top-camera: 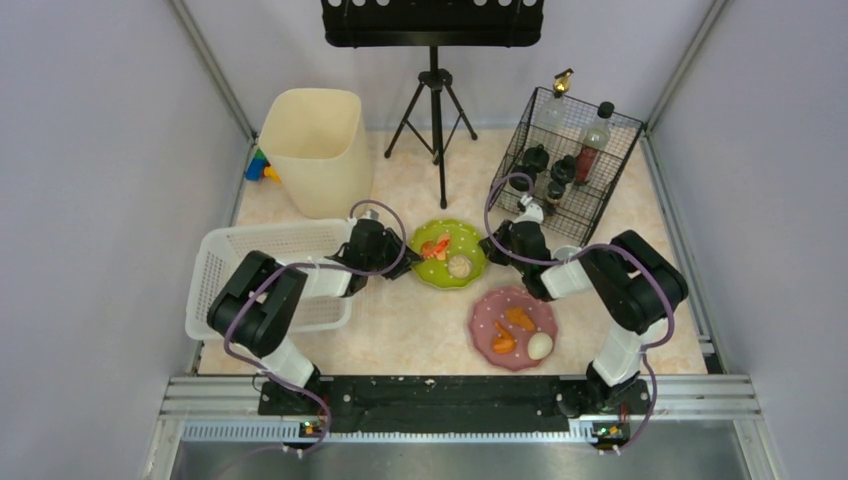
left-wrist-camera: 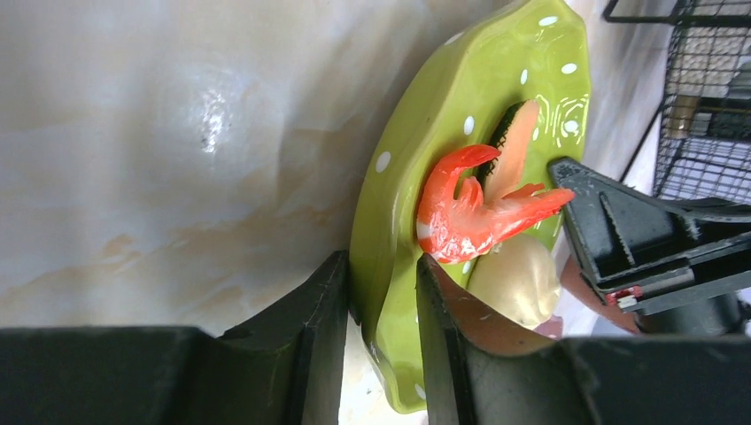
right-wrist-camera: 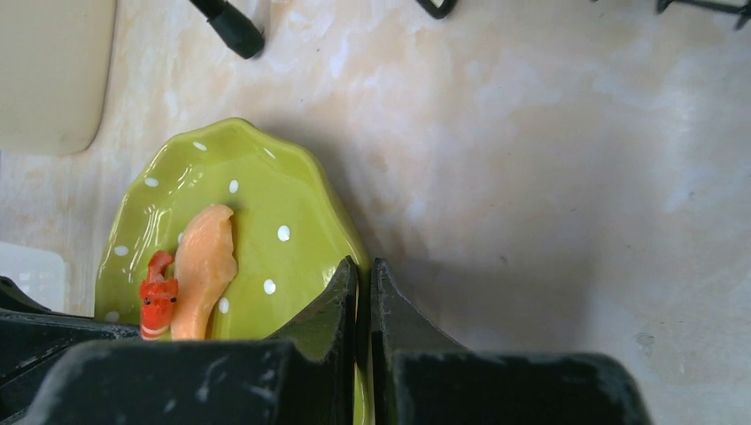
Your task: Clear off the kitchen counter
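Note:
A green dotted plate [top-camera: 450, 272] sits mid-counter on the kitchen counter [top-camera: 400, 330], carrying a red shrimp [top-camera: 436, 247], a peach slice [right-wrist-camera: 204, 266] and a pale round piece [top-camera: 459, 266]. My left gripper [top-camera: 405, 255] is shut on the plate's left rim. In the left wrist view the plate [left-wrist-camera: 469, 97] rim runs between the left gripper's [left-wrist-camera: 381, 261] fingers, with the shrimp [left-wrist-camera: 460, 208] just beyond. My right gripper [top-camera: 490, 245] pinches the opposite rim. In the right wrist view that gripper [right-wrist-camera: 364, 263] is shut on the edge of the plate [right-wrist-camera: 266, 195].
A pink plate [top-camera: 490, 300] with food pieces lies near the right arm. A white slotted basket [top-camera: 220, 260] stands at the left, a beige bin [top-camera: 315, 150] behind it. A black wire rack [top-camera: 612, 190] with bottles stands back right. A tripod stand [top-camera: 435, 100] stands at the back.

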{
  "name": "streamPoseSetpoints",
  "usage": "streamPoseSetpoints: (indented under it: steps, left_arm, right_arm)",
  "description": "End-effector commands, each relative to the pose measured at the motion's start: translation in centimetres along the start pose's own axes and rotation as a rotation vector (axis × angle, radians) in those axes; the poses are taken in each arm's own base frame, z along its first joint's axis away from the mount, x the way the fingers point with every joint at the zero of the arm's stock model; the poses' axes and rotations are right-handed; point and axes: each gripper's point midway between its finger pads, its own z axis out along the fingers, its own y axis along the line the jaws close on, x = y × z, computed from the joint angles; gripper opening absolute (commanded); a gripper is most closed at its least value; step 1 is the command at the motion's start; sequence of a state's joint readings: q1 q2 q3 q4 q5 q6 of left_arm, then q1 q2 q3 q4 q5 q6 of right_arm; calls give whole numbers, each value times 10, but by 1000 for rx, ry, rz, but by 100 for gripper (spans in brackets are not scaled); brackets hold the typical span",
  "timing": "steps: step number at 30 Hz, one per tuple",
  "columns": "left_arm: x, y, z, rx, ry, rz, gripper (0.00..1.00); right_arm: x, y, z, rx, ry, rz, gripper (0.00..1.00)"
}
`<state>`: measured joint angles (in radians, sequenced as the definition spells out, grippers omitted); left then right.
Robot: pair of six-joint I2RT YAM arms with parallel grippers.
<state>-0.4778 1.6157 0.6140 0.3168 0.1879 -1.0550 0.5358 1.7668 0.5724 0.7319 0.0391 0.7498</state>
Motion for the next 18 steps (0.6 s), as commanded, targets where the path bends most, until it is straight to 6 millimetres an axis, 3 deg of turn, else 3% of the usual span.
streamPoseSetpoints:
  steps: [1,18]
  left_arm:
    - [21,-165,-39,655,86,57,37]
    - [37,-178,-34,679,131,73,34]
  right_arm:
    - [106,89,-52,-370,457,7,0]
    - [110,81,-61,-373,456,-2,0]
